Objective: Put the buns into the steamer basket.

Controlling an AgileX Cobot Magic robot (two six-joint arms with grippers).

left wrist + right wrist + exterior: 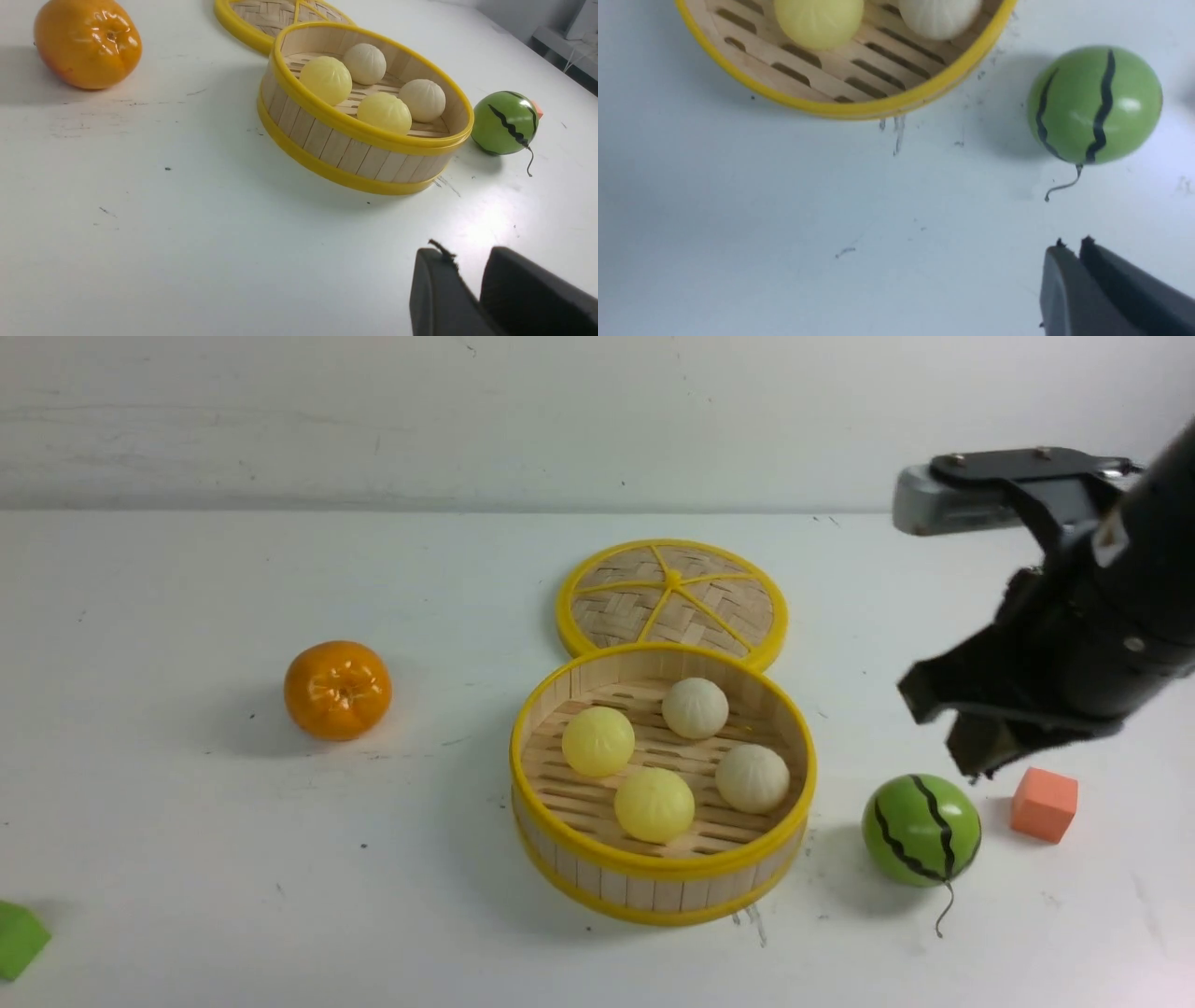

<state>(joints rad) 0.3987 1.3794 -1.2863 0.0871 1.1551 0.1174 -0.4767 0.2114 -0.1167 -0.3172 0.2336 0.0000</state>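
At the centre of the front view, the steamer basket (661,887) stands upright on the white counter (187,859), with all four buns (655,805) resting on its slatted floor: two pale yellow toward the left and lower centre, two cream-white toward the upper centre and right. Directly above the basket in the frame, the flat woven lid (672,599) lies on the counter, its near edge touching or just behind the basket rim. An orange tangerine (337,690) sits well apart at centre left. A striped green watermelon ball (921,830) lies near the basket at lower right, with a small orange cube (1044,804) just beside it. A green block (19,940) shows at the lower left edge. The right gripper (966,733) hangs above the ball at the right, jaws together and empty. The left gripper (469,280) appears only at the lower right of its wrist view, fingers nearly together, holding nothing.
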